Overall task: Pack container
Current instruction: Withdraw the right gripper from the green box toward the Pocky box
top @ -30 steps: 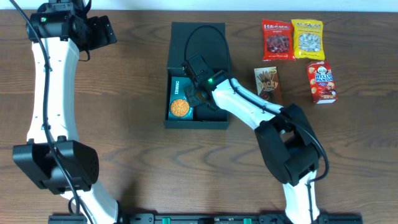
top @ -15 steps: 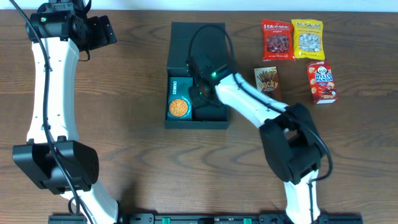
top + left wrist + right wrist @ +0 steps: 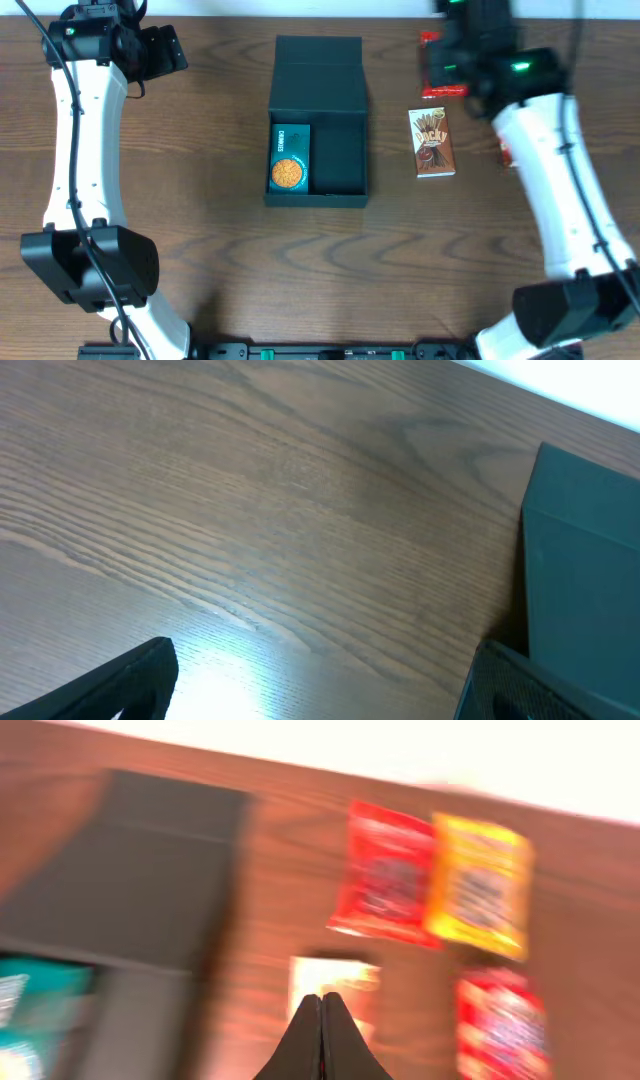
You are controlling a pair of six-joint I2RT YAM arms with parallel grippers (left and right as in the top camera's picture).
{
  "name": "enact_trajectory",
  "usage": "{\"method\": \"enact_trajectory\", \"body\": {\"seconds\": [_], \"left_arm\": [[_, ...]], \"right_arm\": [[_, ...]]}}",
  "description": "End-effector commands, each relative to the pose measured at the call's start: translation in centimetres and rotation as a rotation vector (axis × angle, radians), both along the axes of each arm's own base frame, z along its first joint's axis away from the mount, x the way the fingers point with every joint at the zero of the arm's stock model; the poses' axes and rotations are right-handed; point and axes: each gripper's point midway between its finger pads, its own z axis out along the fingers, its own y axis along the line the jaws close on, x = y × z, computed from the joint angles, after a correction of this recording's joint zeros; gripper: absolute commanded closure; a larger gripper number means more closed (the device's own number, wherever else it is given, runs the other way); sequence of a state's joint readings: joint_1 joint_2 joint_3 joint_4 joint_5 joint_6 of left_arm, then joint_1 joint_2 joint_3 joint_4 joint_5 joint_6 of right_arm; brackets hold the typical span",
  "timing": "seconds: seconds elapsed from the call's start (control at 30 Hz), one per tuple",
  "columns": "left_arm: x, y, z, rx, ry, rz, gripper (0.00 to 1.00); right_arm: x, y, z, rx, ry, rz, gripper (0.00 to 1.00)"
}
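The container [image 3: 340, 160] is sitting open in the middle, a teal snack box [image 3: 289, 160] filling its left half — so room is remaining beside it. The right gripper [image 3: 321, 1023], jaws pressed together on nothing, is hovering near the red snack packet [image 3: 388, 875], probably aiming for the next item. The left gripper [image 3: 325, 695], jaws spread, is idling well apart.

Overhead straight down — wrist views oblique, nearer — container [image 3: 318, 70] shared.

Your worktop [image 3: 200, 200] is a dark brown table, and its wood grain runs from the left edge to the right. Beyond the far edge you see a pale, bright strip [image 3: 230, 6]; you cannot tell whether it is wall or floor. Light leaves a soft glare patch [image 3: 215, 660] on the wood to the left of the container. Along the near edge runs a black rail [image 3: 330, 352] with green fittings.
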State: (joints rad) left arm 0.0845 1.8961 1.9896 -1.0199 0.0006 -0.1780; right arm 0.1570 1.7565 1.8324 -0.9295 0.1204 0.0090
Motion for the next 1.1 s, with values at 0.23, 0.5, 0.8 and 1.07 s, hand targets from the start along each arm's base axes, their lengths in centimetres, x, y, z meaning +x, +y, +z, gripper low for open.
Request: {"method": "enact_trajectory", "body": {"seconds": [0.23,0.5,0.8,1.07], "left_arm": [[0.1,0.3,1.0,0.011,-0.024,-0.008,0.05],[0.0,0.3,1.0,0.011,-0.023,-0.008,0.05],[0.0,0.3,0.9,0.011,-0.021,-0.008,0.05],[0.1,0.3,0.8,0.011,-0.02,-0.008,0.05]], "right_arm": [[0.4,-12.0,-6.1,-0.057,0.162,-0.215,0.98],[0.3,-14.5,-10.1,-0.059,0.258,-0.245,0.96],[0.3,-15.8,-14.6,-0.064,0.358,-0.273,0.98],[0.3,-15.1,-15.6,0.009,0.379,-0.244,0.98]]}}
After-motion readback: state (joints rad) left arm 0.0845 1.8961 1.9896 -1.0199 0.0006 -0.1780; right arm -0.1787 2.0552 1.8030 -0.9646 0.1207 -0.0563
